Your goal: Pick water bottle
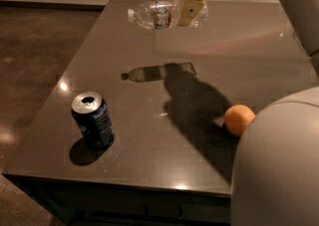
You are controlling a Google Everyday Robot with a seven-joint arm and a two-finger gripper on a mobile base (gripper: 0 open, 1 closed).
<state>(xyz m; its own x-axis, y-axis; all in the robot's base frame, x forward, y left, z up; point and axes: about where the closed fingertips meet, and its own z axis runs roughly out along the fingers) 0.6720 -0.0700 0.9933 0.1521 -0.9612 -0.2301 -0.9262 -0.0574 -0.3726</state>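
Above the far edge of the desk (149,160), the gripper (189,12) hangs from the top of the view, and its jaws are pinching the water bottle (154,15) around the body, towards its base end. The bottle lies horizontal in the air, clear of the desk, white cap pointing to the left edge and its red-and-green label band just left of the jaws. Its shadow (149,73) falls on the dark surface near the desk's middle. A dark blue soda can (93,120) stands upright, opened, near the front-left corner. An orange (238,119) rests by the right edge, partly hidden behind the robot's white arm (276,170).
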